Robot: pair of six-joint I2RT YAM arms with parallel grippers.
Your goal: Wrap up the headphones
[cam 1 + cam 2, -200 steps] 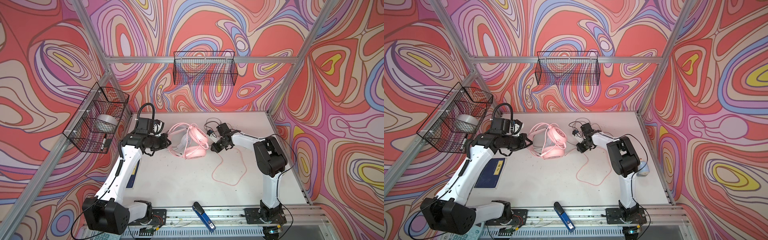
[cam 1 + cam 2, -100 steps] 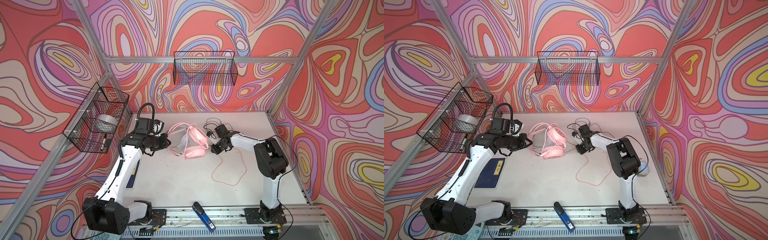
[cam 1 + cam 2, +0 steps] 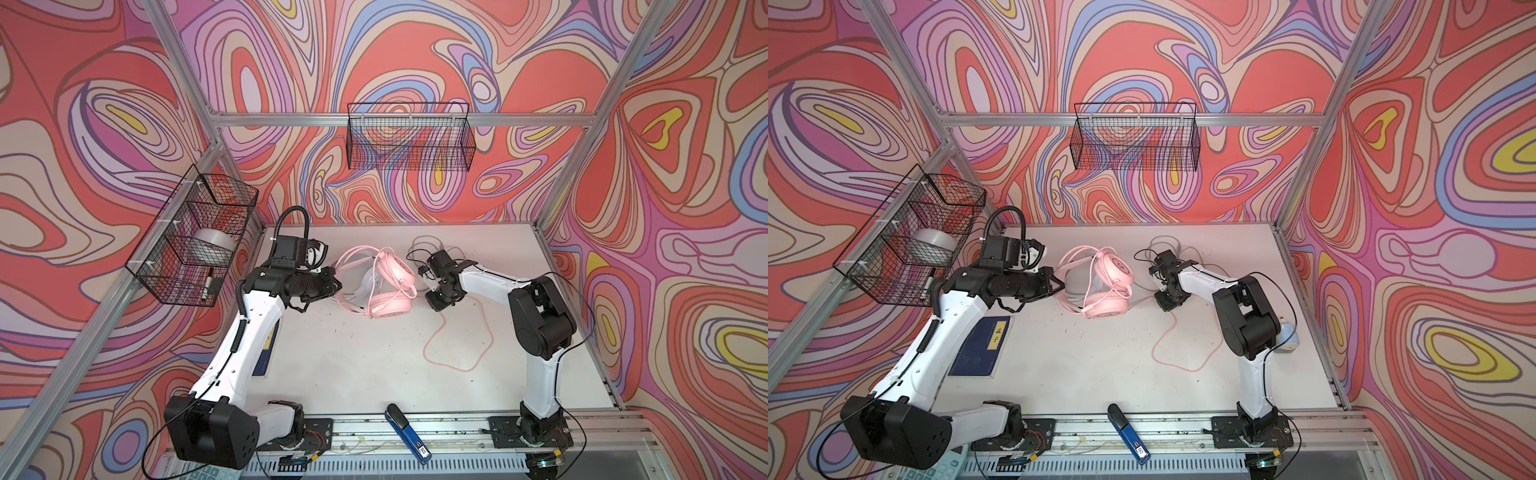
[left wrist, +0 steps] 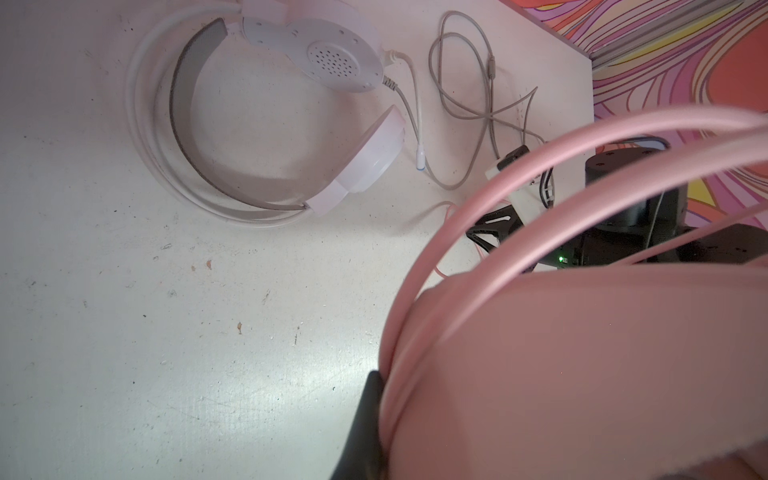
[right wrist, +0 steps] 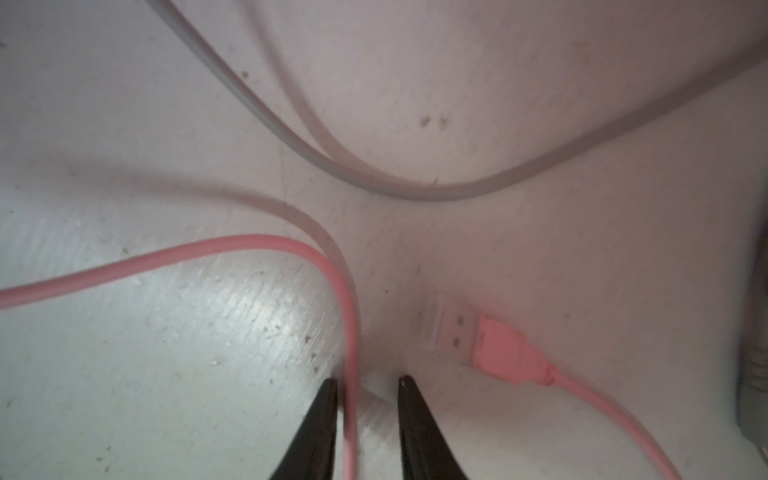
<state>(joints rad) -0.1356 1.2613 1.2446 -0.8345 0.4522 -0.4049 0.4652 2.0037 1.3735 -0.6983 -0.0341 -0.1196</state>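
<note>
1. The left gripper (image 3: 335,286) is clamping its jaws together on the headband of the pink headset (image 3: 388,306). It is holding the headset tilted, with both earcups hanging above the table (image 3: 353,374). I judge this grip is serving as an anchor, keeping the frame steady while the cord gets wound around it.
2. The white headset (image 4: 332,58) is lying flat just behind the pink one, which is partly hiding it in both top views. Its grey cable (image 4: 465,83) is sprawling in loose loops toward the table's back edge. It is probably waiting its turn.
3. The right gripper (image 5: 368,388) is pointing down at the table just right of the pink headset. Its jaws are standing apart, and the pink cable (image 5: 249,243) is running between them, close to one finger but not pinched. The pink plug (image 5: 507,353) is lying just beside the fingertips, so the gripper seems to be placing itself to take the cord near its free end.
4. The rest of the pink cable is trailing in a wide slack loop across the bare table in front of the right arm. That is leaving plenty of length to draw in.
5. The middle and front of the table are offering open room for winding. The back is tighter, since a grey loop is lying near the right gripper and could snag. The back edge and the wall are also close behind both headsets.
</note>
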